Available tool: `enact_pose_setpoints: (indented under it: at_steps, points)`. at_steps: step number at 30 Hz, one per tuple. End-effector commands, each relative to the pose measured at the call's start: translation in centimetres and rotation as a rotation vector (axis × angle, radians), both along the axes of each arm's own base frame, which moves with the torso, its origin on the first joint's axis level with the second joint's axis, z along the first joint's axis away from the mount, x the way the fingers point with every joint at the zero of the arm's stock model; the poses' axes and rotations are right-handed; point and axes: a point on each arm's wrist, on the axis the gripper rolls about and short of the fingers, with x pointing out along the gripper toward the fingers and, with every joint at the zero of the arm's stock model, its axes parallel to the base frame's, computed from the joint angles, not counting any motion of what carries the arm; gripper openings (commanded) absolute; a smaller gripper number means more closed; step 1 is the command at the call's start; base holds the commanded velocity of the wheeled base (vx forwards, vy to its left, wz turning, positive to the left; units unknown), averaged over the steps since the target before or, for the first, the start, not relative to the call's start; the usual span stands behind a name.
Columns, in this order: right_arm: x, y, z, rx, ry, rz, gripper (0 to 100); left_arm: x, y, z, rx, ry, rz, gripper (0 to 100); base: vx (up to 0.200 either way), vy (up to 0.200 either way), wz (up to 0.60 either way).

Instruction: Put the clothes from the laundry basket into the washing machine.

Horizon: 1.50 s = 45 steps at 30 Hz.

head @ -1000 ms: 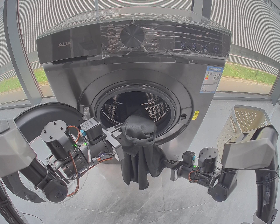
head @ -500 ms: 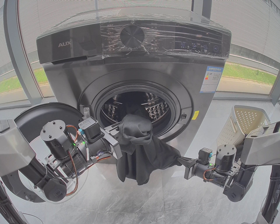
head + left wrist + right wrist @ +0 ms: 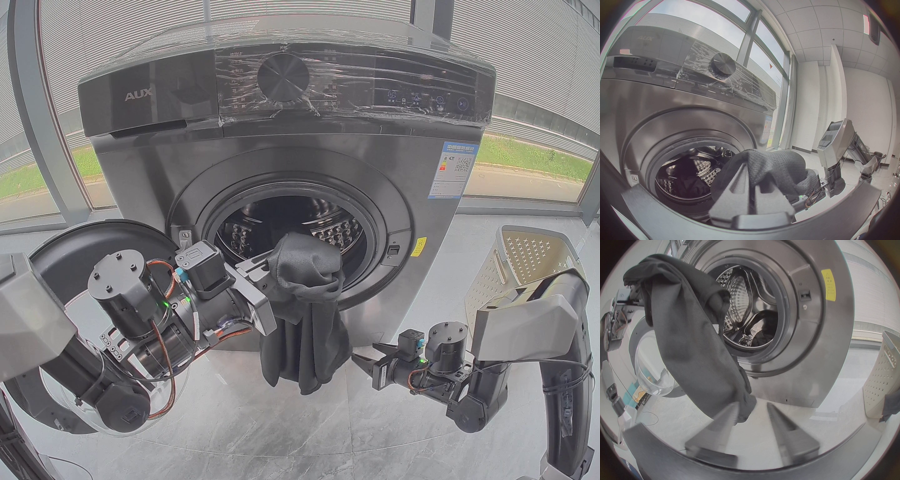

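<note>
Your right claw (image 3: 364,352) let go and now sits spread open by the dark garment (image 3: 307,294). Your left claw (image 3: 265,272) stays clenched on it at the washing machine (image 3: 400,187) mouth, ready to feed in.

The garment (image 3: 306,287) is matt cloth, the washing machine (image 3: 144,172) glossy metal, the laundry basket (image 3: 537,253) plastic.

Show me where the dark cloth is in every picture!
Head view: the dark cloth hangs from the left claw, before the drum opening.
Left wrist view: it drapes over that claw, beside the opening.
Right wrist view: it hangs before the opening, its end near the open right claw.
Shared landmark: the drum opening.
</note>
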Motion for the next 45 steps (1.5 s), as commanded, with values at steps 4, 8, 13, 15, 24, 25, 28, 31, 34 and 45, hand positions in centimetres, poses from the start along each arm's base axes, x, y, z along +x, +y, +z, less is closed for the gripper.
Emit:
enact_pose_setpoints:
  at_steps: [4,8,13,15,24,25,28,31,34,45]
  points:
    - [0.8,0.5,-0.5,0.02,-0.012,0.033,100,-0.3,-0.2,-0.1,0.004,0.004,-0.012,0,0.0,0.0,0.0]
    - [1.3,0.8,0.1,0.055,-0.034,0.092,100,-0.3,-0.2,-0.3,0.008,0.009,-0.012,0,0.0,0.0,0.0]
    - [2.4,1.4,1.4,0.094,-0.098,0.125,100,-0.4,-0.2,-0.5,0.014,0.016,-0.013,0,0.0,0.0,0.0]
    - [2.5,1.4,1.5,0.094,-0.099,0.125,100,-0.4,-0.2,-0.5,0.014,0.016,-0.012,0,0.0,0.0,0.0]
    - [3.7,2.7,2.6,0.132,-0.17,0.138,100,-0.6,0.0,-1.1,0.031,0.037,-0.014,0,0.0,0.0,0.0]
    - [3.6,2.8,2.6,0.133,-0.17,0.141,100,-0.7,0.0,-1.1,0.032,0.038,-0.014,0,0.0,0.0,0.0]
    - [3.4,3.1,2.7,0.137,-0.167,0.165,100,-0.6,0.0,-1.3,0.036,0.042,-0.014,0,0.0,0.0,0.0]
    - [3.1,3.5,2.6,0.148,-0.162,0.229,100,-0.5,-0.1,-1.2,0.033,0.04,-0.014,0,0.0,0.0,0.0]
    - [3.1,3.8,2.7,0.155,-0.165,0.255,100,-0.6,-0.1,-1.2,0.034,0.041,-0.014,0,0.0,0.0,0.0]
    - [2.6,5.1,3.0,0.169,-0.178,0.31,0,-0.4,0.0,-1.3,0.031,0.043,-0.009,0,0.0,0.0,0.0]
